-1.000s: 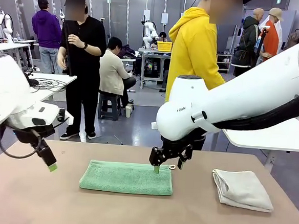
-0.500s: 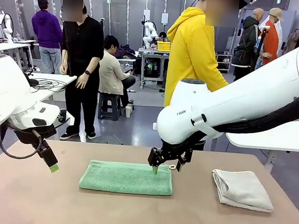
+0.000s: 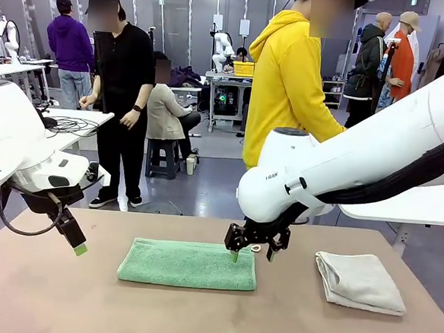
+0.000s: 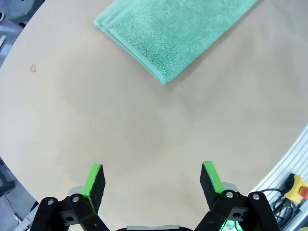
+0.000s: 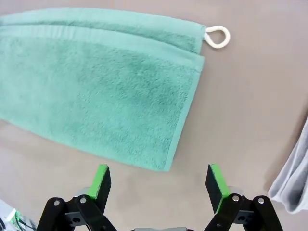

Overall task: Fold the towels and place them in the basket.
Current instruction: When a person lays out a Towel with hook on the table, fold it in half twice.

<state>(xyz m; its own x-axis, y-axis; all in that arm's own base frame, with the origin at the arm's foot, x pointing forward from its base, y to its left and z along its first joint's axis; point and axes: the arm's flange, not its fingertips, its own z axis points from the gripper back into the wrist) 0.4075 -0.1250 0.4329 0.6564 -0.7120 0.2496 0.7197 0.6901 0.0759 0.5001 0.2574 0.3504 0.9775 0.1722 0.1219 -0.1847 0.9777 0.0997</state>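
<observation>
Busy workshop behind; a person in a yellow hoodie [image 3: 289, 80] stands at the far side, another in black [image 3: 122, 76] farther left.

Tan table [image 3: 45, 291], bare apart from two towels.

Green towel [image 3: 188, 265]: middle of the table, folded into a long strip running left to right. Layered edges show in the left wrist view [image 4: 178, 33] and the right wrist view [image 5: 96, 96]. Small white loop [image 5: 217, 37] sticks out at its far right corner, lying flat on the table.

Off-white towel [image 3: 359, 281]: folded, on the right side of the table, well apart from the green one. Its edge just enters the right wrist view [image 5: 293, 183].

Right hand [image 3: 252, 254]: low over the green towel's right end, near the loop. Fingers spread wide, nothing between them [image 5: 158, 180]. No fingertip touches the cloth.

Left hand [image 3: 78, 246]: off to the left of the green towel, above bare table, clear of the cloth. Fingers spread wide, pinching nothing [image 4: 153, 173]. The towel's left end lies ahead of it.
</observation>
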